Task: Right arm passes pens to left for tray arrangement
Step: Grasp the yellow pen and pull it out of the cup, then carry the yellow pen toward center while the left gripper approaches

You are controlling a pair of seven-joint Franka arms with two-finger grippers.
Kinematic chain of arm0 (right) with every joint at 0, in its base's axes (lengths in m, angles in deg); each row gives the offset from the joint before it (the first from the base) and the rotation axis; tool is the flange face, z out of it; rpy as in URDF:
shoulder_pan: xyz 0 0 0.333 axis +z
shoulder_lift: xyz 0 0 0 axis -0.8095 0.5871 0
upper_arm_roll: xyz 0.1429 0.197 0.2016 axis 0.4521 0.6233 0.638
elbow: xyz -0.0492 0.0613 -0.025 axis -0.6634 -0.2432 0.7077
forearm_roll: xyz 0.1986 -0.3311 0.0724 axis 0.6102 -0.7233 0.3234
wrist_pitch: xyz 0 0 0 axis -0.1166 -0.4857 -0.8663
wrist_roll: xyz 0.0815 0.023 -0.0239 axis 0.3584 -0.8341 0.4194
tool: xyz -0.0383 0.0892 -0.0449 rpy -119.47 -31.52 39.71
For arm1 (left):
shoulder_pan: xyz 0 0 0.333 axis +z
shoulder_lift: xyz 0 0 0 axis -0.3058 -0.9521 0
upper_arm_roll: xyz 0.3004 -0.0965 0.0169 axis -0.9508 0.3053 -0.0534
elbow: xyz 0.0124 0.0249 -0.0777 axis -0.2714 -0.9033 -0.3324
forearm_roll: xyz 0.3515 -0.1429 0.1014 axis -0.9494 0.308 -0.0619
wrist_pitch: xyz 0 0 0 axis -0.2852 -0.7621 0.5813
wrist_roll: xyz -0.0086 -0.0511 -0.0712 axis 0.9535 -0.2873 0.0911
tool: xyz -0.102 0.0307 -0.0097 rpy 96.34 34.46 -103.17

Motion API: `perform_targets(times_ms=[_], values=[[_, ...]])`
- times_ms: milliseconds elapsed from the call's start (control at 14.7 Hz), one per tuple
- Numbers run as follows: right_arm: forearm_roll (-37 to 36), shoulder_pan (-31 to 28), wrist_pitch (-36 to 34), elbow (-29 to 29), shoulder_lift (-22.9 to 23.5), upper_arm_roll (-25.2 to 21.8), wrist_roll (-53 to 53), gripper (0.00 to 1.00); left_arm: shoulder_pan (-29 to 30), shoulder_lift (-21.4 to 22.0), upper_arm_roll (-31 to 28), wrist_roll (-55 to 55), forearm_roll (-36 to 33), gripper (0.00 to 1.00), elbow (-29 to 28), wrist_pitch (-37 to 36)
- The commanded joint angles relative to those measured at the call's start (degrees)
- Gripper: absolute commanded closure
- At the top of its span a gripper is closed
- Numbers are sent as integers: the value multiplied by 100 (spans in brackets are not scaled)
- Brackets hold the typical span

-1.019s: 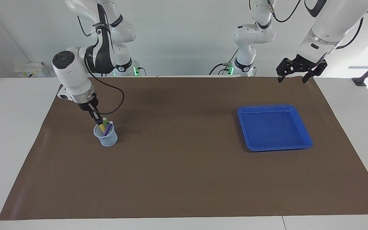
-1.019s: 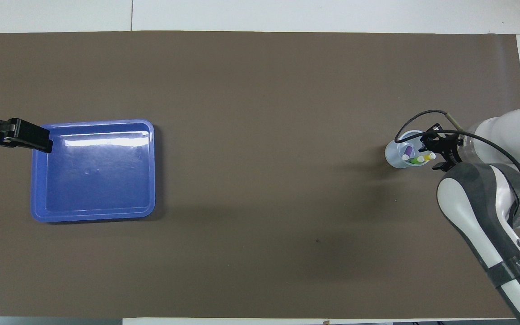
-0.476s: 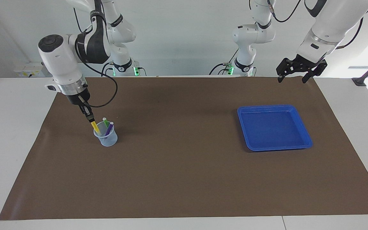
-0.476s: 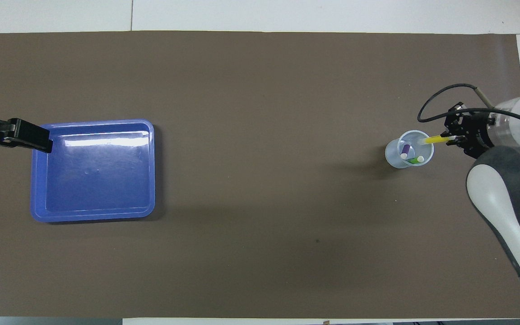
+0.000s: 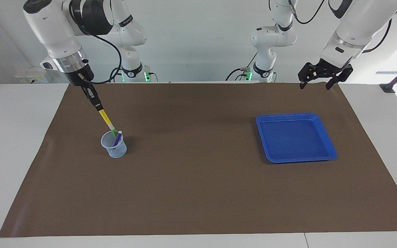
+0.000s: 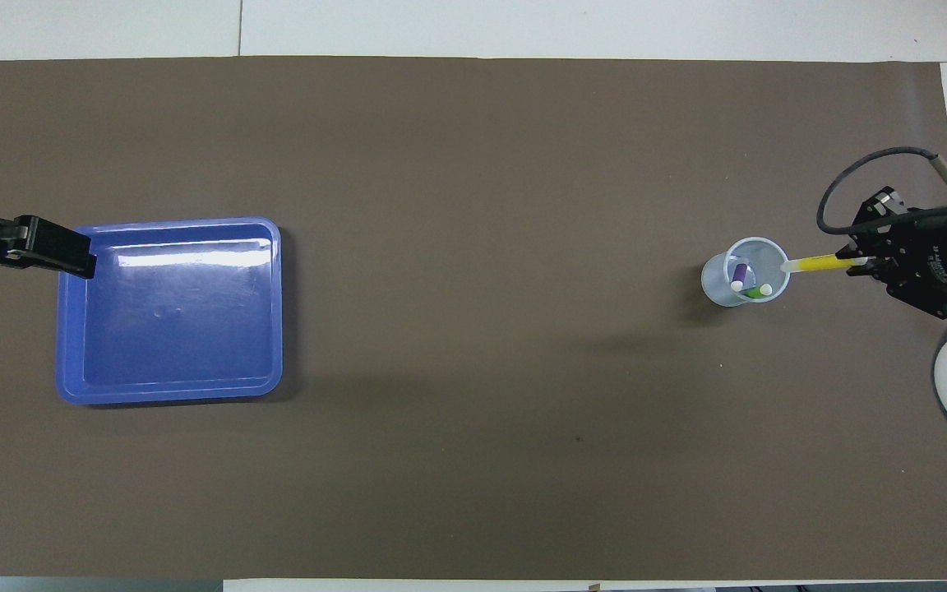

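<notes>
Brown paper mat (image 5: 198, 186) covers white table (image 5: 9, 144); right gripper (image 5: 97, 102) clamps slim yellow marker pen (image 5: 106, 119) over translucent pale-blue cup (image 5: 114, 146); left gripper (image 5: 314, 85) waits, spread wide, above mat edge near shallow bright blue plastic tray (image 5: 326, 136).

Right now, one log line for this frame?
right gripper: shut on yellow pen, above cup | left gripper: open, waiting | tray: no pens

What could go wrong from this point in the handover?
The right gripper pinches the yellow pen only at its top end, so the pen could swivel or slip on the way to the open, waiting left gripper. Its lower tip hangs just above the cup, which holds the green pen and purple pen; a sideways move might tip it.
</notes>
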State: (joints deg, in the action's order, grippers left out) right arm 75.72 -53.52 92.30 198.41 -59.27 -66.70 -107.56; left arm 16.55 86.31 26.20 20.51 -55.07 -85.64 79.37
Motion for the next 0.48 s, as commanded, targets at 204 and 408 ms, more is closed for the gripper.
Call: perform_targets(times_ms=[204, 408], values=[[1707, 9, 159, -491, 241, 658, -913, 100, -7, 178, -25, -58, 79, 0, -145, -365], [2211, 36, 431, -439, 242, 1228, -1450, 100, 11, 265, -51, -49, 114, 0, -110, -322]])
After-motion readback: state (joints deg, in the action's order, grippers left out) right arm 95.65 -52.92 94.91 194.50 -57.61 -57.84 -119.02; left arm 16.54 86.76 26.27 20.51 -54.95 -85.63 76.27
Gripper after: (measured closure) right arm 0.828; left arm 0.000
